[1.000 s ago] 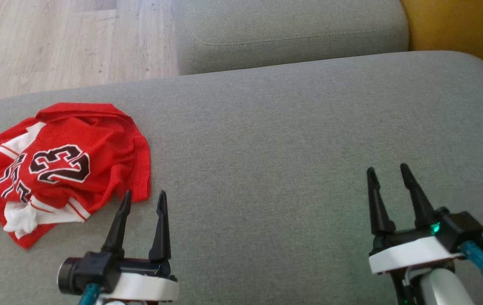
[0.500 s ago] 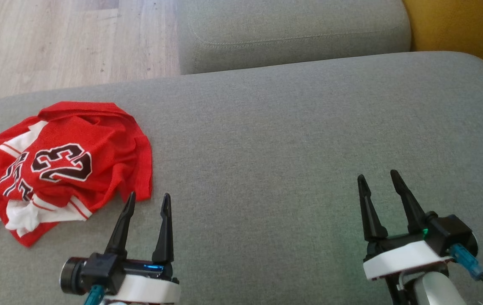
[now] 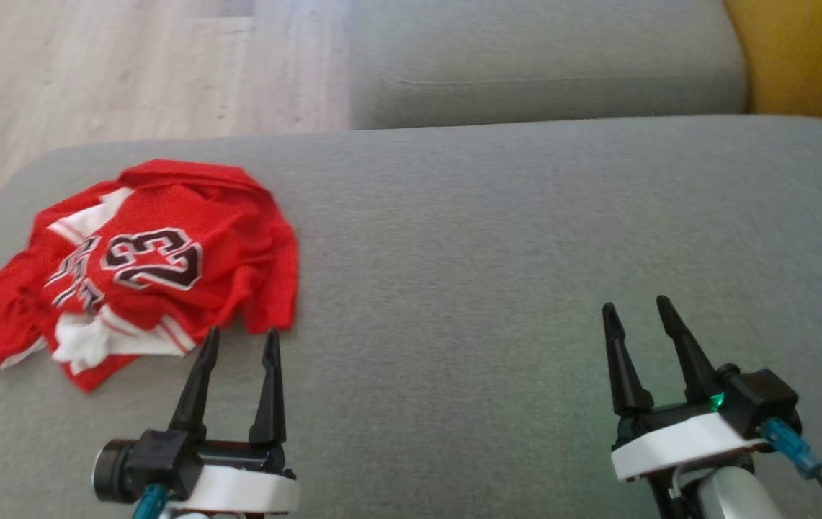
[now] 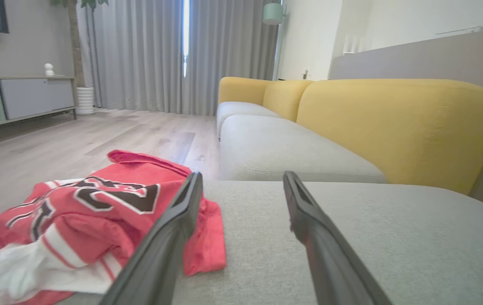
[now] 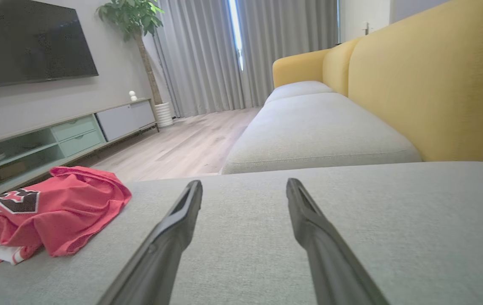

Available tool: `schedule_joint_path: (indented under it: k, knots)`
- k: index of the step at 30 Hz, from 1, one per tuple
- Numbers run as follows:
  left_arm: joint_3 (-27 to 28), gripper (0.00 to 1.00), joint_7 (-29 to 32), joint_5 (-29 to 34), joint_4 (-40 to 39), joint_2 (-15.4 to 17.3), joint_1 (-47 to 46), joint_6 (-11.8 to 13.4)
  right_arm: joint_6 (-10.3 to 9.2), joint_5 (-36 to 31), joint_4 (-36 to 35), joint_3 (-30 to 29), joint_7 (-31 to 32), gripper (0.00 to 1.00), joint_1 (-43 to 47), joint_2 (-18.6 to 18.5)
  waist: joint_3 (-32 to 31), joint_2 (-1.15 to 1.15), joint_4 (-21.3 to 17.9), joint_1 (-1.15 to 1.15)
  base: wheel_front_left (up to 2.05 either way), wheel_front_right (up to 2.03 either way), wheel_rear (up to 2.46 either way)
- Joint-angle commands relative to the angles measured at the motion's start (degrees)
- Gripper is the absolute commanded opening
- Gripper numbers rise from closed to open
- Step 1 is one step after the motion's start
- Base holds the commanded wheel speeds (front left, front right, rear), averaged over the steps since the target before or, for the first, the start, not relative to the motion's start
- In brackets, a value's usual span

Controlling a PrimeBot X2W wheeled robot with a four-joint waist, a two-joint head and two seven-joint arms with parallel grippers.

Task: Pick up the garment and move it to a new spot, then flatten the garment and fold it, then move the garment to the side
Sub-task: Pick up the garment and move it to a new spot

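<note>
Surface: wide grey seat cushion (image 3: 490, 238), plain weave. A second grey cushion (image 3: 540, 65) butts on beyond the fingertips, with the yellow backrest (image 3: 807, 58) off to the right. Light wood floor (image 3: 130, 65) past the cushion's far-left edge. Room: grey curtains (image 4: 139, 55), wall TV (image 5: 29, 42), low media console (image 5: 55, 135), potted plant (image 5: 133, 17).

Left gripper (image 3: 241, 333): fingers spread, nothing between them, low over the cushion. Right gripper (image 3: 635, 304): same, spread and empty.

Red jersey (image 3: 166, 267), number 23, white trim, lies crumpled in a heap on the cushion. It sits just ahead and left of the left fingertips, and its near-right hem corner is right at the tips. Can't tell if they touch. It is well apart from the right gripper, far to its left.
</note>
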Motion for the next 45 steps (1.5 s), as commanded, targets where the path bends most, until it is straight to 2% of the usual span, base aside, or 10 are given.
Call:
schedule_joint_path:
  k: [1,12,24,34,40,45]
  knots:
    - [2.2,1.00,-0.5,0.1,-1.7,-0.1,-1.8,0.4,-0.04,0.4,-1.6,1.7,-0.6,1.00,-1.7,-0.4,-0.5,0.00,1.5,0.00,0.00,0.00,0.00]
    - [5.6,1.00,-0.5,1.4,-1.6,-0.1,-0.6,-0.2,-0.04,2.5,-0.7,5.3,-0.6,1.00,-0.7,-0.4,-1.9,0.00,10.1,0.00,0.00,0.00,0.00]
    - [7.8,1.00,-0.5,1.6,-1.5,-0.1,0.8,-0.8,-0.04,4.3,-0.1,8.5,-0.6,1.00,-0.4,-0.4,-3.2,0.00,16.4,0.00,0.00,0.00,0.00]
    - [8.4,1.00,-0.5,2.0,-1.7,-0.1,1.3,-1.0,-0.04,5.1,-0.1,9.2,-0.6,1.00,-0.2,-0.4,-3.5,0.00,18.0,0.00,0.00,0.00,0.00]
    - [9.0,1.00,-0.5,2.2,-1.9,-0.1,1.6,-1.2,-0.04,5.4,-0.1,9.7,-0.6,1.00,-0.2,-0.4,-3.5,0.00,17.5,0.00,0.00,0.00,0.00]
    - [9.6,1.00,-0.5,3.1,-1.0,-0.1,0.5,-2.4,-0.04,5.1,-0.1,9.6,-0.6,1.00,-0.5,-0.4,-2.8,0.00,16.5,0.00,0.00,0.00,0.00]
